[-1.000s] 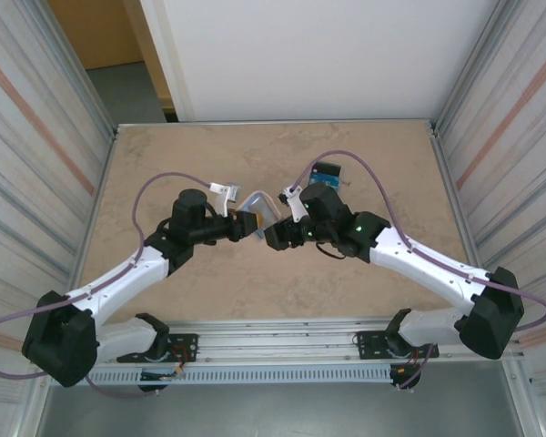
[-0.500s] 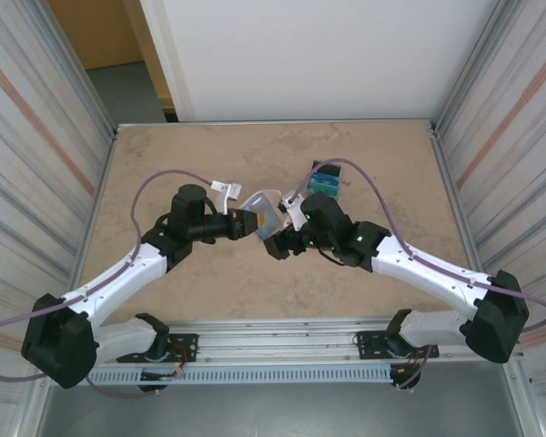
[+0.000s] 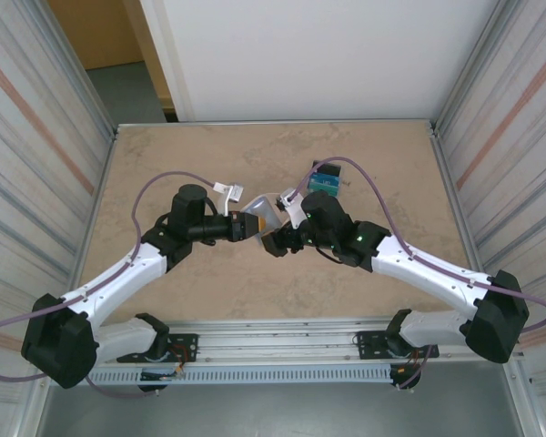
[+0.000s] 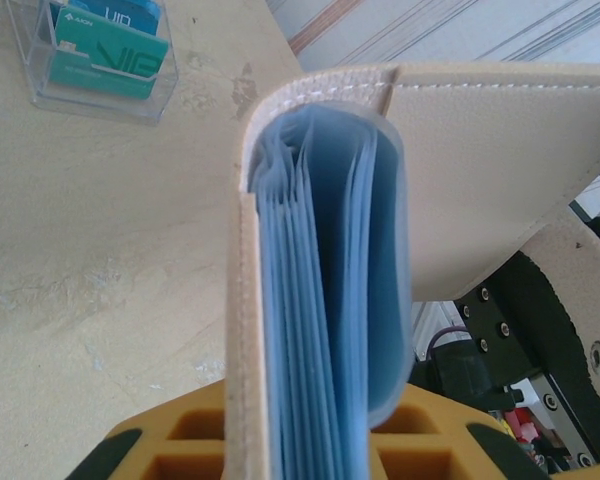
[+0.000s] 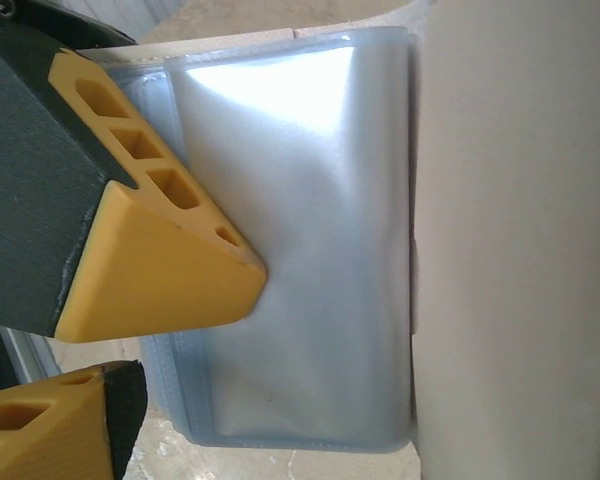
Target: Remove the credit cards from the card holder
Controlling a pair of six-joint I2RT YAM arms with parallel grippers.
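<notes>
The beige card holder point(image 3: 264, 214) is held off the table at mid-table with its covers spread, and my left gripper point(image 3: 247, 225) is shut on one cover and the light blue sleeves point(image 4: 325, 300). My right gripper point(image 3: 275, 241) is right up against the holder from the other side and stands open. One of its fingers point(image 5: 40, 425) is low at the left, and a clear sleeve point(image 5: 300, 250) and the beige cover point(image 5: 520, 250) lie before it. The left arm's yellow finger point(image 5: 170, 260) rests on that sleeve. I cannot tell whether any credit cards are in the sleeves.
A small clear box point(image 3: 325, 179) stands on the table behind the right wrist, with teal cards point(image 4: 105, 60) upright inside it. Metal walls close in the table on both sides. Bare table lies to the front and to the far left.
The right gripper has opened a little wider. The left gripper has hardly moved, and the holder's covers now stand wider apart.
</notes>
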